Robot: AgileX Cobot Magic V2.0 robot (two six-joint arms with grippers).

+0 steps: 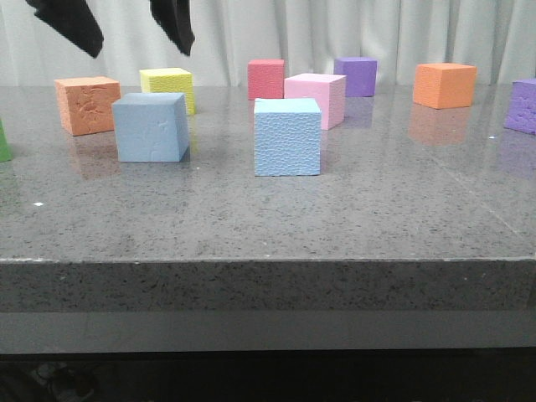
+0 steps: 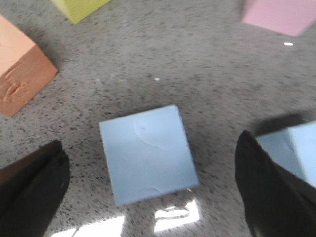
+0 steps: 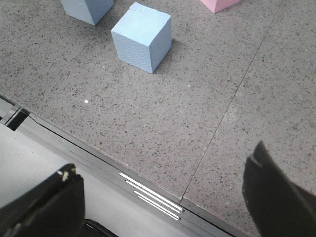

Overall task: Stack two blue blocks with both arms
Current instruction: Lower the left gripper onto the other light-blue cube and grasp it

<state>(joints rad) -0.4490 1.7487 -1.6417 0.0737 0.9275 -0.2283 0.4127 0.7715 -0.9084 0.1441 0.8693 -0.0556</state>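
The two blue blocks sit apart on the grey speckled surface (image 1: 251,226), neither stacked on the other. In the front view the left blue block (image 1: 151,126) stands toward the left, just in front of the yellow cube (image 1: 167,87) and beside the orange cube (image 1: 87,105); the right blue block (image 1: 287,136) stands near the middle, just in front of the pink cube (image 1: 316,98). Further back are a red cube (image 1: 265,79) and a purple cube (image 1: 355,75), with a second orange cube (image 1: 445,85) at the right. The left claw (image 1: 126,29) hangs high above the left blue block, released, with its dark fingers spread and nothing between them; the left wrist view shows that block (image 2: 147,153) lying on the surface between the two fingers (image 2: 34,190), untouched. The right claw (image 3: 163,197) is also released and holds nothing; it hovers over the near edge of the surface, with the right blue block (image 3: 142,37) well ahead of it
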